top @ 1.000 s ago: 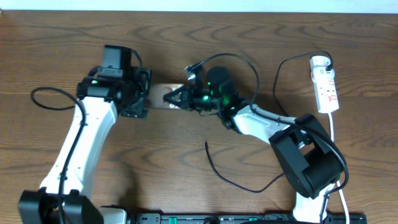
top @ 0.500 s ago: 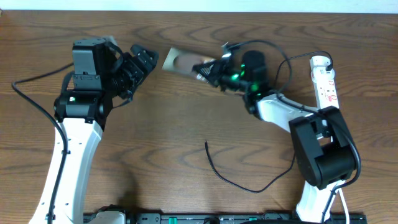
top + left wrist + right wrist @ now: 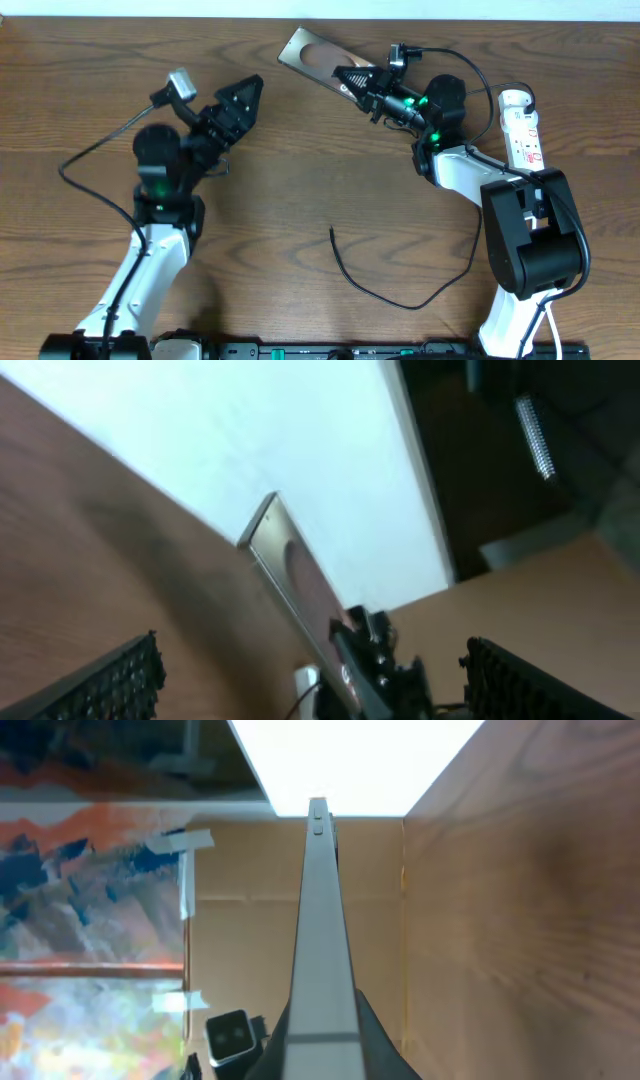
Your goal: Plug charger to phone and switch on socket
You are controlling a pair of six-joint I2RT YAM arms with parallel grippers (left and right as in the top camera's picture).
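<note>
My right gripper [image 3: 356,76] is shut on the phone [image 3: 310,55], a shiny silver slab held tilted in the air over the far middle of the table. In the right wrist view the phone [image 3: 322,920] stands edge-on between my fingers [image 3: 385,1045]. My left gripper [image 3: 247,101] is open and empty, to the left of the phone and apart from it. In the left wrist view the phone [image 3: 296,572] hangs ahead between my fingertips [image 3: 112,685]. The charger [image 3: 385,293] lies on the table with its free tip near the middle. The socket [image 3: 524,140] lies at the far right.
The charger's other end runs up behind my right arm toward the socket's far end [image 3: 518,99]. The white cord [image 3: 538,215] runs from the socket toward the front edge. My right arm's base [image 3: 433,351] stands at the right front.
My right gripper has carried the phone up and toward the far right. My left gripper has moved up and toward the far side, open.
</note>
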